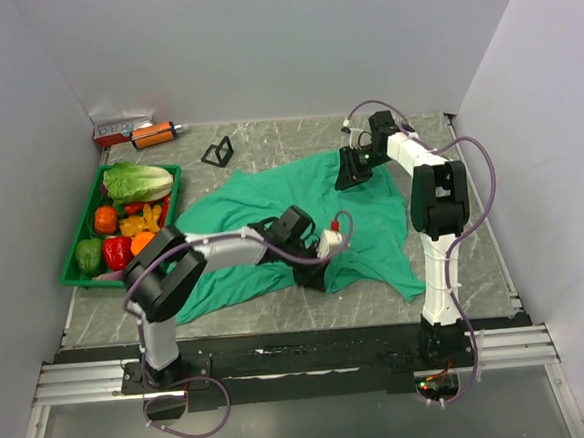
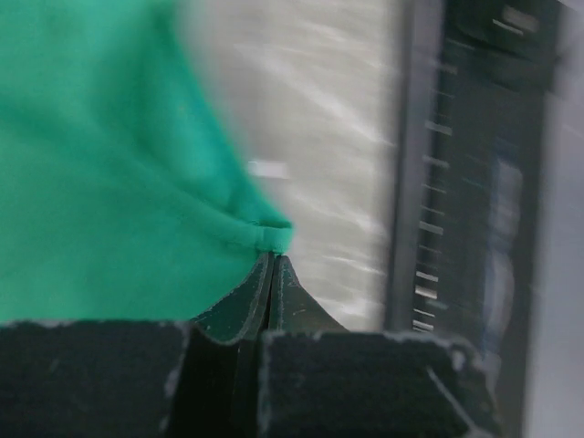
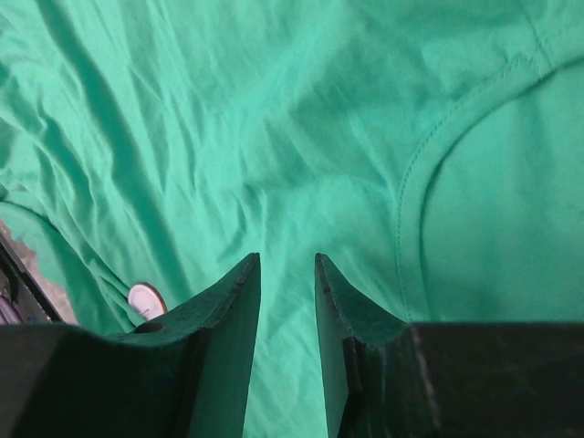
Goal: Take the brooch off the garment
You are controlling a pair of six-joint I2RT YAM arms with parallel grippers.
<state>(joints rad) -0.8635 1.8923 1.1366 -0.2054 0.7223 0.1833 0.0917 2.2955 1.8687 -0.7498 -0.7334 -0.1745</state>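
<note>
Two grippers on the shirt (image 1: 260, 196): left gripper (image 2: 274, 265) pinched its near edge shut, right gripper (image 3: 283, 274) hung part-spread over its far side; brooch likely in sight on the cloth, so a slow lift looked best.

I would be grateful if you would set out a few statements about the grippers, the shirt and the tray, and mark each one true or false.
1. The left gripper is closed on an edge of the shirt. True.
2. The right gripper is clamped shut on a fold of cloth. False: its fingers stand apart, with the shirt showing in the gap between them.
3. A green tray holding vegetables sits at the left side of the table. True.
4. The shirt lies neatly folded inside the tray. False: it is spread out and wrinkled on the table, beside the tray.
</note>
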